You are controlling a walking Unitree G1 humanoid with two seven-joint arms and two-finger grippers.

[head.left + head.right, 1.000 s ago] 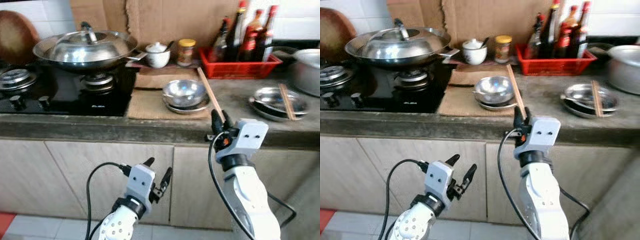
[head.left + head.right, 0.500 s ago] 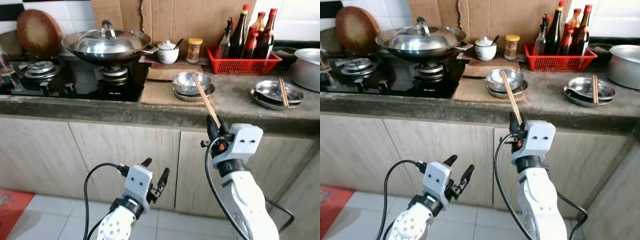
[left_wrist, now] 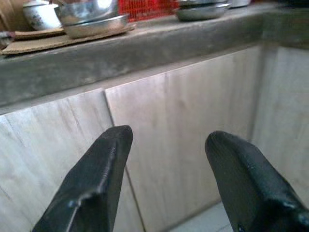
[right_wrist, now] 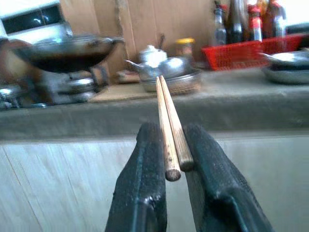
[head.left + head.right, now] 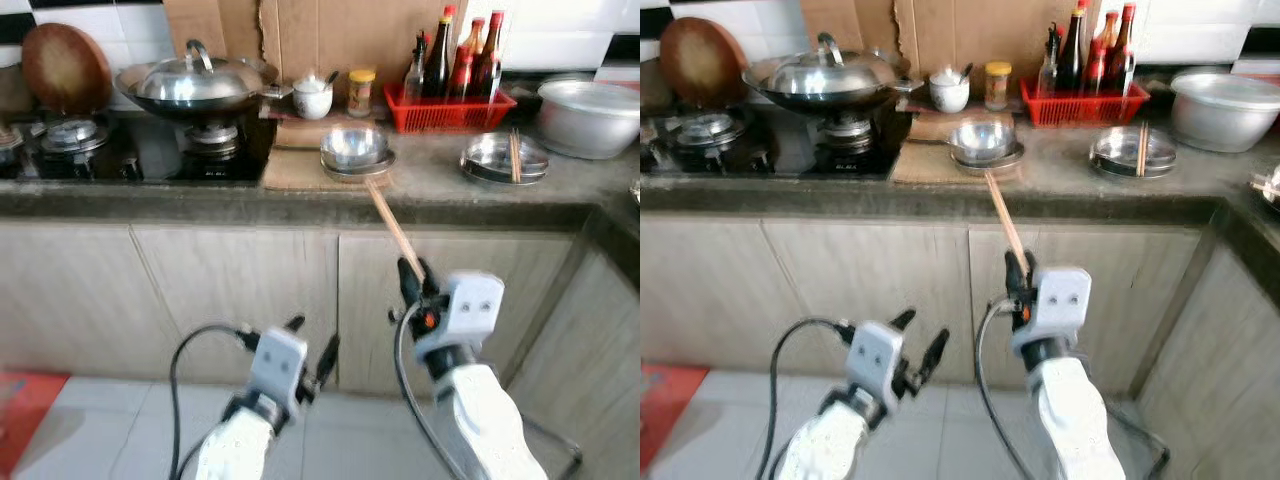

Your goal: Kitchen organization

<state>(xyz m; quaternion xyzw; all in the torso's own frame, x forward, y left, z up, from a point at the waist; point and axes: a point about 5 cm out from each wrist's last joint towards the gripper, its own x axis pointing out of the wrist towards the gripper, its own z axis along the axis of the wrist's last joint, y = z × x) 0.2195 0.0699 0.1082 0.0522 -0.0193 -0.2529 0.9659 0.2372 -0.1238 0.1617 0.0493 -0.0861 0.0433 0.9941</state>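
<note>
Left gripper [image 3: 166, 145]: low before cabinet doors [image 5: 230, 290], fingers spread wide, empty, idle.

Right gripper [image 4: 175, 145]: raised before cabinet, clamped narrow on pair of chopsticks [image 4: 166, 113] at butt ends; sticks side by side, tips angled up toward counter edge [image 5: 300, 200].

Judged light, stiff, smooth wood; prone to pivot or slip in end-grip; hold nearer middle likely steadier.

Farther, on counter: steel bowl [image 5: 353, 147] on mat, plate [image 5: 497, 158] bearing second chopstick pair [image 5: 515, 153], red basket [image 5: 450, 105] of bottles, wok [image 5: 195, 88] on stove.
</note>
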